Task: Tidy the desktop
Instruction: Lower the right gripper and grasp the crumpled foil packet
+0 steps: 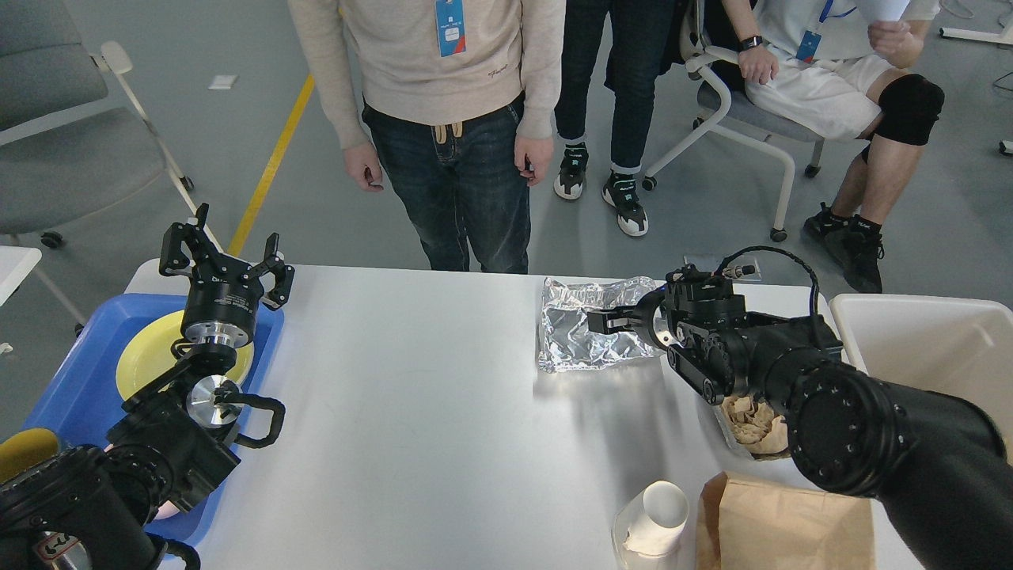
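White desktop (411, 412) fills my view, three people beyond its far edge. My right gripper (605, 321) is open over a silver foil bag (582, 328) near the far edge. My left gripper (225, 261), fingers spread and empty, hangs above the blue tray (71, 372) at the left edge, which holds a yellow plate (146, 360).

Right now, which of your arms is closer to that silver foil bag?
Right. Its gripper is over the foil bag; the left gripper is far off, above the blue tray.
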